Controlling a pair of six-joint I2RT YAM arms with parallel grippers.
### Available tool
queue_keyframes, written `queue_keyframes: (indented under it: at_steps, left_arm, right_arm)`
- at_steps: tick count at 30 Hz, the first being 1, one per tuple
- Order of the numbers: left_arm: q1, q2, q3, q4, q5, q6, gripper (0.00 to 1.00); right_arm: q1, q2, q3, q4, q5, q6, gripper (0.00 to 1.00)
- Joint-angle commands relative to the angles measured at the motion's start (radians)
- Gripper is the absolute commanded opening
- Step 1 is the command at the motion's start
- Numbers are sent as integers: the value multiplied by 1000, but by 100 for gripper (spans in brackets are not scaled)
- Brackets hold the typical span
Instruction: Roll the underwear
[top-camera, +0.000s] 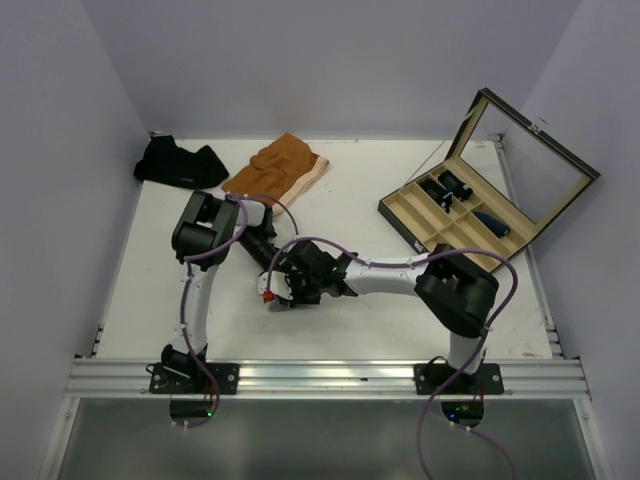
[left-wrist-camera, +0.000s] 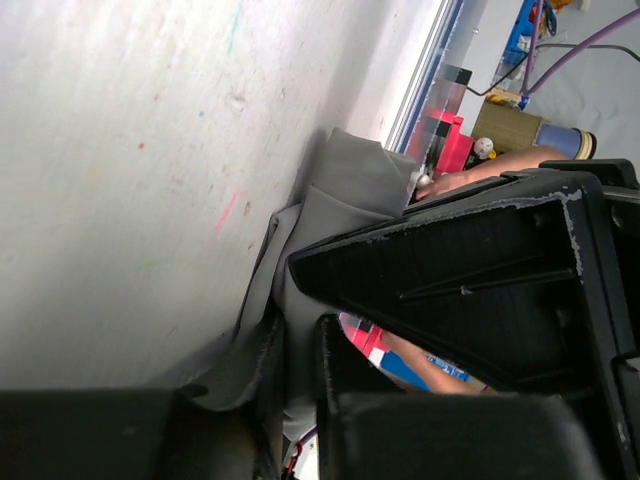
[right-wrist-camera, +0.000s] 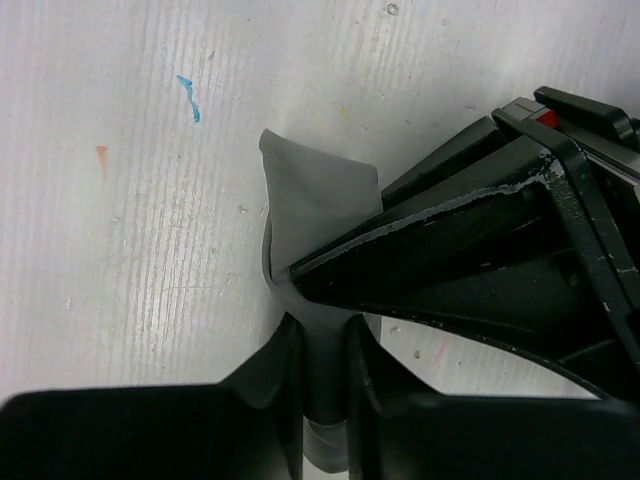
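A light grey underwear (right-wrist-camera: 315, 200) lies bunched at the middle of the table, and both grippers pinch it. In the right wrist view my right gripper (right-wrist-camera: 325, 385) is shut on a fold of the grey cloth, with the left gripper's black body right beside it. In the left wrist view my left gripper (left-wrist-camera: 300, 375) is shut on the same grey underwear (left-wrist-camera: 345, 195). From above the left gripper (top-camera: 283, 272) and right gripper (top-camera: 303, 283) meet and hide nearly all of the cloth. A rust-orange underwear (top-camera: 278, 170) and a black underwear (top-camera: 180, 165) lie at the back left.
A wooden compartment box (top-camera: 440, 228) stands open at the back right, its glass lid (top-camera: 530, 165) raised. Dark rolled items (top-camera: 455, 188) lie in its compartments. Purple cables loop over both arms. The table's metal rail (top-camera: 320, 378) runs along the near edge.
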Motion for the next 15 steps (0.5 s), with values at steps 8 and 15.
queue_keyframes:
  at_steps: [8,15]
  left_arm:
    - [95,-37,-55,301,-50,48,44]
    - [193,-411,-136,525,-28,-20,66]
  right_arm:
    - [-8,63,16,-137,-214,98,0]
    - [-74,25,-4,-166,-291,216,0]
